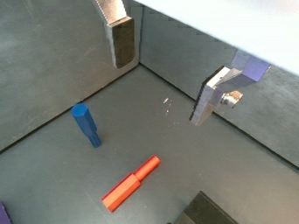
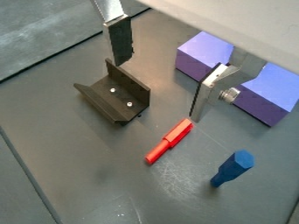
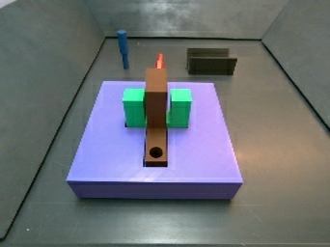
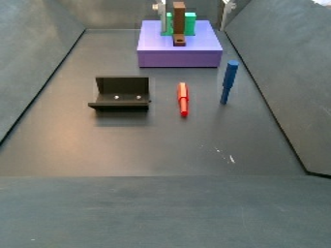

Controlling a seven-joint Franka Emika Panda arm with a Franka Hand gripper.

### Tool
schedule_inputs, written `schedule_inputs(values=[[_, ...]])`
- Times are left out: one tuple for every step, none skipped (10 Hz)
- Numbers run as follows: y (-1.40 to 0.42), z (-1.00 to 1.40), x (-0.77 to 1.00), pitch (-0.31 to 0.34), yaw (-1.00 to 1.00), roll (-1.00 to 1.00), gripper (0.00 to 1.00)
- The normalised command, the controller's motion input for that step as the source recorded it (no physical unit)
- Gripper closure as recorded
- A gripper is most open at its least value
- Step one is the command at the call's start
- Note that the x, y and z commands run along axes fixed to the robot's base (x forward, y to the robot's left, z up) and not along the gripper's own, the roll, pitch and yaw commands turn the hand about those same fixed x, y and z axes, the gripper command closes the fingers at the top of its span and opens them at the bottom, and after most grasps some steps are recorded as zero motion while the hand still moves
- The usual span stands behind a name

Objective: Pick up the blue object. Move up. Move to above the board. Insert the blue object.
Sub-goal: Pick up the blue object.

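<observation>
In a wrist view my gripper (image 1: 163, 66) is hanging with fingers (image 1: 121, 42) spread and empty above the floor, the blue object (image 1: 86, 124) standing upright beside the red peg (image 1: 131, 184) (lying flat). In a side view the board (image 3: 157, 113) is standing upright on the purple slab (image 3: 206, 154) between green blocks (image 3: 134, 107).

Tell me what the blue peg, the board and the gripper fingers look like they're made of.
Blue peg: uniform matte blue, probably plastic. Board: flat brown, wood-like in colour though no grain shows. Fingers of the open gripper, above the floor: silver plates with a dull sheen, apparently metal.
</observation>
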Motion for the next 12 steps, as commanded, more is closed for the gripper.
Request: schedule_inputs(values=[[-0.02,0.00,-0.05,0.000,0.00,0.00,0.00],[0.00,-0.01,-0.02,0.011,0.00,-0.03,0.00],[-0.02,0.00,-0.02,0.000,0.00,0.00,0.00],[0.00,-0.04,-0.05,0.020,0.00,-0.06,0.00],[-0.02,0.00,0.00,0.000,0.00,0.00,0.00],[-0.06,-0.03,-0.15,-0.044,0.00,0.03,0.00],[-0.11,-0.03,-0.67,-0.190,0.00,0.01,0.00],[-0.20,0.01,-0.68,-0.171,-0.08,0.05,0.00],[-0.23,0.00,-0.81,-0.174,-0.16,0.10,0.00],[-0.23,0.00,-0.77,-0.126,-0.25,0.07,0.00],[-0.26,-0.21,-0.89,-0.184,-0.01,0.00,0.00],[-0.45,-0.43,-0.39,-0.093,-0.07,0.00,0.00]])
